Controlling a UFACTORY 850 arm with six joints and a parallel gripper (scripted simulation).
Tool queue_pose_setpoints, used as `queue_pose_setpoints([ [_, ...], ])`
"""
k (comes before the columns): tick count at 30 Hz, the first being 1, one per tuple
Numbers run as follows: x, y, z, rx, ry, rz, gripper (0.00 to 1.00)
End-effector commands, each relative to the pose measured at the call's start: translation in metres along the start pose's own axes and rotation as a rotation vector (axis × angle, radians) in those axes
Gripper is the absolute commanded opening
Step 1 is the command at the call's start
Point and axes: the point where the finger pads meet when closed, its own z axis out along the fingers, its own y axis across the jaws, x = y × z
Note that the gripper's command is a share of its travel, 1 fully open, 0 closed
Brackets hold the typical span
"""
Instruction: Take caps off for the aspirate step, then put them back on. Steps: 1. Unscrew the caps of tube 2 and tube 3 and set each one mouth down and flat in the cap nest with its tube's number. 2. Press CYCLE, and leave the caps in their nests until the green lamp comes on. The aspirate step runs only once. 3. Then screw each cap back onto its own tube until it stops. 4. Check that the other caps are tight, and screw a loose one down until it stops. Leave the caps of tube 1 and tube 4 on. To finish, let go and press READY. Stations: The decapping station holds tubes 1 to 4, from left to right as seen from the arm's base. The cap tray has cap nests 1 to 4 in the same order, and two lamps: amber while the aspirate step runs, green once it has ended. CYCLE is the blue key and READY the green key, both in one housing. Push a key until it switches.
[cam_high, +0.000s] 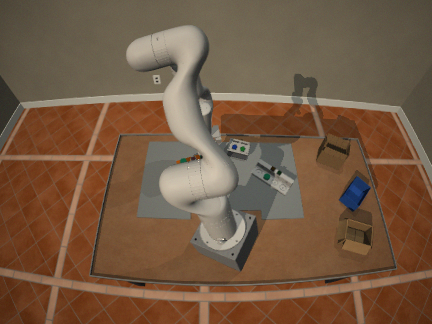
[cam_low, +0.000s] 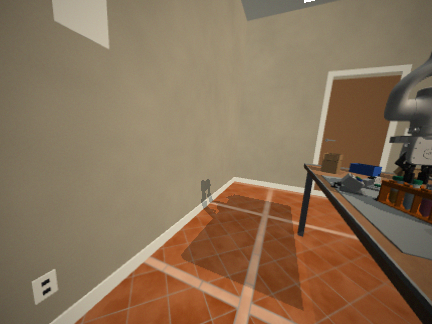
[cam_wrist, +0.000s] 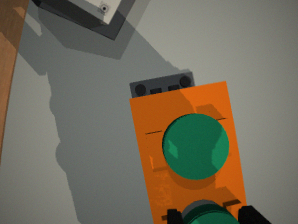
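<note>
My gripper (cam_wrist: 211, 217) (cam_low: 417, 176) is shut on the green cap (cam_wrist: 212, 218) of tube 3, seen at the bottom edge of the wrist view, over the orange decapping station (cam_wrist: 142, 145) (cam_low: 383, 192). The green cap (cam_wrist: 196, 146) of tube 4 sits at the station's end, beside the gripped one. In the top view the arm hides the gripper and part of the station. A green cap (cam_high: 266, 177) lies in nest 2 of the cap tray (cam_high: 286, 176). The tray's lamps look dark. The blue CYCLE key (cam_high: 234, 147) and green READY key (cam_high: 243, 148) are on one housing.
The key housing (cam_wrist: 97, 14) stands close to the station's tube 4 end. At the table's right are two cardboard boxes (cam_high: 333, 152) (cam_high: 357, 237) and a blue bin (cam_high: 355, 193). The cap tray lies right of the arm's base.
</note>
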Motion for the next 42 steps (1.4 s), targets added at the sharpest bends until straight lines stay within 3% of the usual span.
queue_pose_setpoints([
  [1,-0.0002,-0.0003,-0.0003,0.036,0.003,-0.193,0.0],
  [14,-0.0002,-0.0003,-0.0006,0.032,0.014,-0.835,0.0],
  [19,-0.0002,-0.0003,-0.0007,0.033,0.017,-0.964,0.0],
  [27,-0.0002,-0.0003,-0.0007,0.033,0.017,-0.964,0.0],
  [28,-0.0002,-0.0003,-0.0007,0.033,0.017,-0.964,0.46],
  [40,-0.0002,-0.0003,-0.0007,0.033,0.017,-0.964,0.46],
  [42,-0.0002,-0.0003,-0.0005,0.034,0.014,-0.797,0.46],
])
